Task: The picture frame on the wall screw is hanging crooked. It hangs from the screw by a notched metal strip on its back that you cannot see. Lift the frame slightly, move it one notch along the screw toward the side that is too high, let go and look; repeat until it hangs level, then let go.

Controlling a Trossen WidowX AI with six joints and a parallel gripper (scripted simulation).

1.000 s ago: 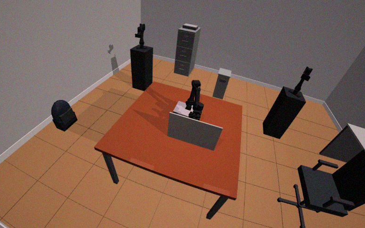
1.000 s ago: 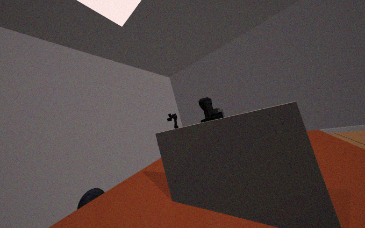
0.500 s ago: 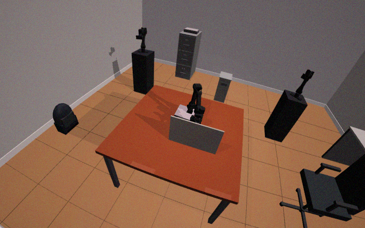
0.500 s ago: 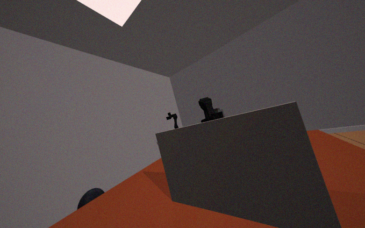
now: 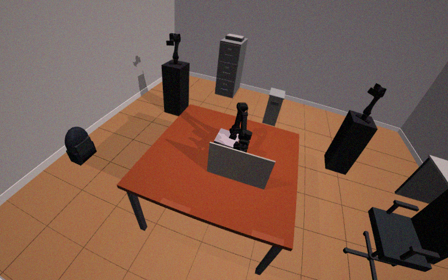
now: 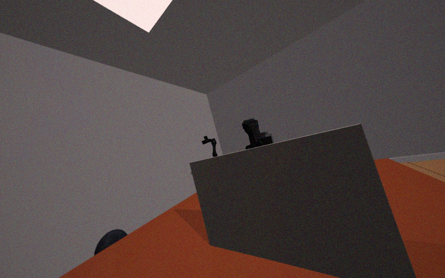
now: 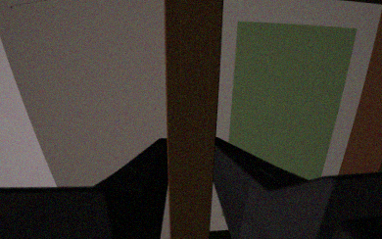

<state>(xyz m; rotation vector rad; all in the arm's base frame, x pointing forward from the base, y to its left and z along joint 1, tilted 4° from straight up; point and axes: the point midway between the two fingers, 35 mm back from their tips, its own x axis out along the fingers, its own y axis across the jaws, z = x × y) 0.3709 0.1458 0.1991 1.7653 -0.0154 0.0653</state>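
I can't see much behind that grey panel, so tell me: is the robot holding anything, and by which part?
Yes. The gripper is shut on the brown wooden picture frame, its jaws clamped on one brown side bar beside the green picture.

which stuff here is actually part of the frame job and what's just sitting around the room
Part of the job:
picture frame, its brown bar clamped in the jaws
gripper
grey wall panel on the table

Just lying about:
filing cabinet
office chair
two black pedestals with small robot arms
dark rounded object on the floor
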